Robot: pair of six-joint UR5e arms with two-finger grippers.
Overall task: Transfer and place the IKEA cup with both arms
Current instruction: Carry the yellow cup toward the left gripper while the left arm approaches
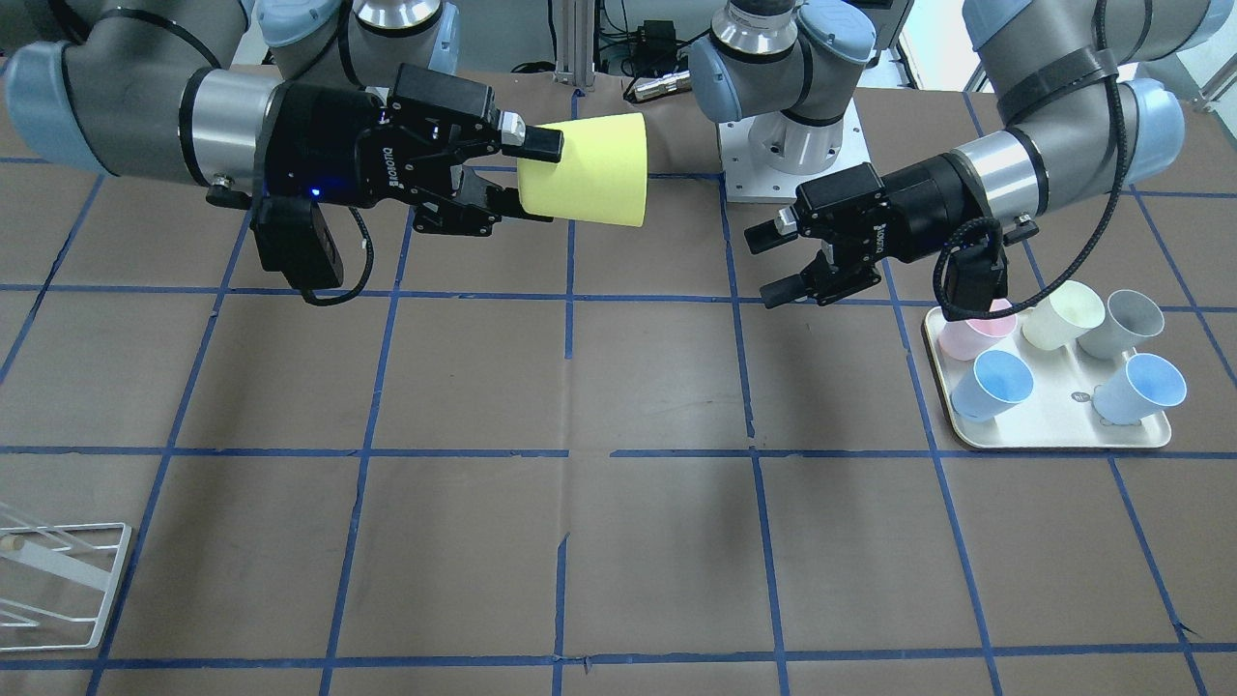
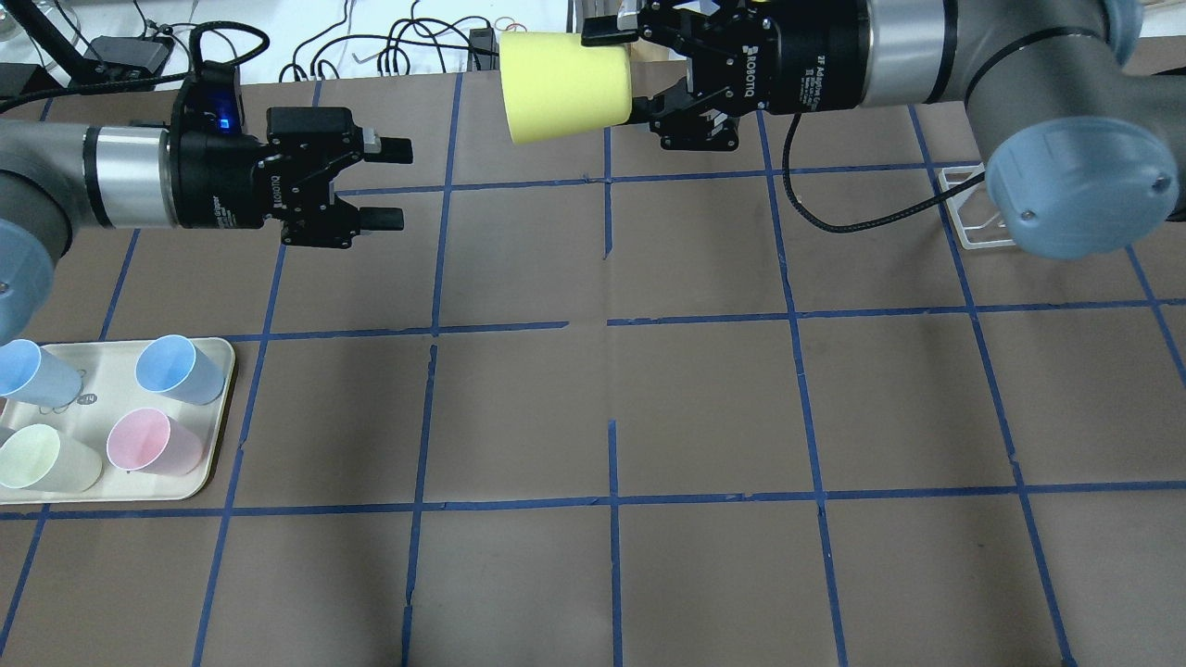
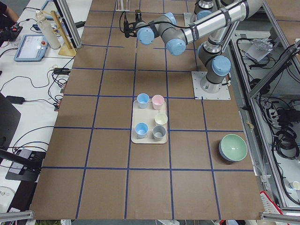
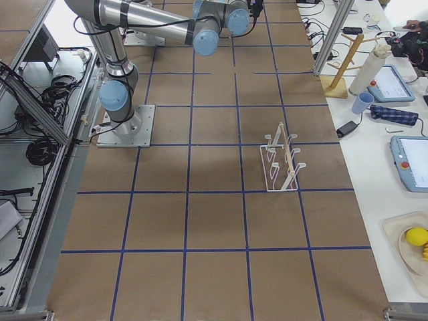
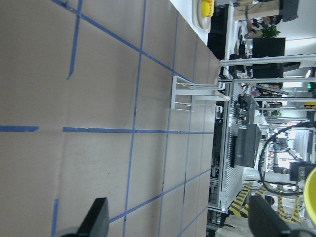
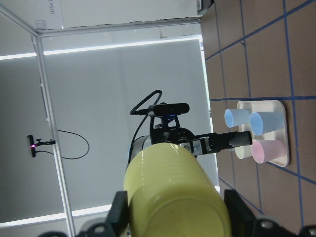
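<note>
The bright yellow IKEA cup (image 1: 585, 169) is held on its side in the air over the far middle of the table, and it also shows in the overhead view (image 2: 565, 88). My right gripper (image 1: 536, 179) (image 2: 625, 74) is shut on its narrow base end, with the mouth pointing toward my left gripper. The cup fills the lower middle of the right wrist view (image 6: 173, 192). My left gripper (image 1: 768, 264) (image 2: 397, 183) is open and empty, lower than the cup and a short gap away from it. In the left wrist view its fingers (image 5: 98, 219) are spread apart, with the cup's edge (image 5: 312, 197) at the right border.
A cream tray (image 1: 1063, 437) (image 2: 220, 408) (image 3: 140, 139) under my left arm holds pink, pale cream, grey and two light blue cups. A white wire rack (image 1: 58, 580) (image 2: 973, 218) (image 4: 281, 160) stands on my right side. A green bowl (image 3: 233, 147) sits near the table's left end.
</note>
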